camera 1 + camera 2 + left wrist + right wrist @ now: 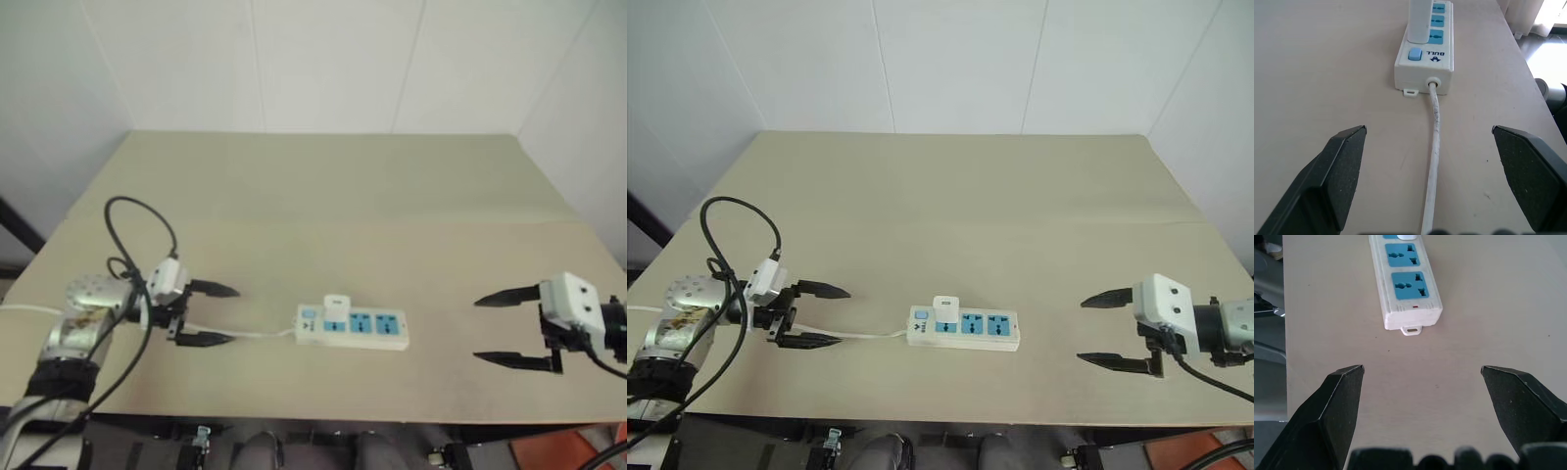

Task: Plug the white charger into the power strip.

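- Small white boxy charger (337, 305) stands upright in the leftmost blue socket of the long white power strip (353, 327), frame centre — long axis left-right.
- Left gripper (214, 314) nearer, at the cord end; right gripper (507, 327) well apart — both wide, empty.

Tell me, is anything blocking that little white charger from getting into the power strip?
Nothing visible does. The white charger already stands upright in the power strip, in the socket nearest its cord. Both claws, left and right, hang open and apart from it over bare table.
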`<state>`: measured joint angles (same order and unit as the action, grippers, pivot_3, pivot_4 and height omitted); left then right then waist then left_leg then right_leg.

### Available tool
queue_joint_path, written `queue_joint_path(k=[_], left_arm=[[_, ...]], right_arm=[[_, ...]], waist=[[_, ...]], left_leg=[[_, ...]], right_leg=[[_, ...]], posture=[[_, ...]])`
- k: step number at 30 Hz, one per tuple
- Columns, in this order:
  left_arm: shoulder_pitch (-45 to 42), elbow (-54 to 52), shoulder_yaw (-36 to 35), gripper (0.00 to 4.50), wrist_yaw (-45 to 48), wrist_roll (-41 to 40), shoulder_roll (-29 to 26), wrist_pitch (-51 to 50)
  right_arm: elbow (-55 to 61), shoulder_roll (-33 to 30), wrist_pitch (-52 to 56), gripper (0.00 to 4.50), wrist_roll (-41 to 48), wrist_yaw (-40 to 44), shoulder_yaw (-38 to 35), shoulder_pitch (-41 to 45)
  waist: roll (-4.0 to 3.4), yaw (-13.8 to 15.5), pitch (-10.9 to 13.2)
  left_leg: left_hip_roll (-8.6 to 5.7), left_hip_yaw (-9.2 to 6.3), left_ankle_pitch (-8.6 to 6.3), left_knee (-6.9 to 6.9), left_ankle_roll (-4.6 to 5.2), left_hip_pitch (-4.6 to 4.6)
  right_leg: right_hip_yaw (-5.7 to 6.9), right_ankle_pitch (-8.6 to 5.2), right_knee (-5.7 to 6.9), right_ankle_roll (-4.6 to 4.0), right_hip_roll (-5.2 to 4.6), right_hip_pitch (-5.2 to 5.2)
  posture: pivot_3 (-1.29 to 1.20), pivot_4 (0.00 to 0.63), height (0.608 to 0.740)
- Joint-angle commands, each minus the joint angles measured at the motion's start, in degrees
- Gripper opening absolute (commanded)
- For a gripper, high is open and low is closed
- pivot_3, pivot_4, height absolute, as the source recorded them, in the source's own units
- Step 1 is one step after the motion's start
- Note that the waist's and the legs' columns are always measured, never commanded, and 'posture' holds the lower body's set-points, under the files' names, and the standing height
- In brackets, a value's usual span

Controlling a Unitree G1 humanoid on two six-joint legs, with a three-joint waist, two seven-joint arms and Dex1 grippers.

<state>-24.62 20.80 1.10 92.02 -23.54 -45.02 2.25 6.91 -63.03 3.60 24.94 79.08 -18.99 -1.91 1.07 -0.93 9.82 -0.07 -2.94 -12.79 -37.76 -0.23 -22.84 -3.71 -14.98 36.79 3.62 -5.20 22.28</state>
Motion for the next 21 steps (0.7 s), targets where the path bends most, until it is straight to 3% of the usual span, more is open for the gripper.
queue_joint_path(k=[1,21], left_arm=[[-2.28,-0.61,-0.27,4.48,0.0,0.32,0.26,-0.55],[-3.52,-3.73,1.77,4.48,-3.89,3.19,5.1,-4.56]], right_arm=[[1.3,-0.96,1.17,4.5,0.42,-0.47,-3.61,-1.02],[-4.63,-1.4,-0.24,4.5,-3.6,-1.68,-4.66,-1.06]], waist=[[0.03,0.05,0.02],[0.05,0.01,0.03]], left_leg=[[0.0,0.0,0.0,0.0,0.0,-0.01],[-0.03,0.0,0.0,-0.01,0.0,-0.01]], right_leg=[[0.0,0.0,-0.01,0.0,0.0,0.0],[0.0,0.0,0.0,0.0,-0.02,0.0]], posture=[[0.0,0.15,0.74],[0.0,0.15,0.74]])
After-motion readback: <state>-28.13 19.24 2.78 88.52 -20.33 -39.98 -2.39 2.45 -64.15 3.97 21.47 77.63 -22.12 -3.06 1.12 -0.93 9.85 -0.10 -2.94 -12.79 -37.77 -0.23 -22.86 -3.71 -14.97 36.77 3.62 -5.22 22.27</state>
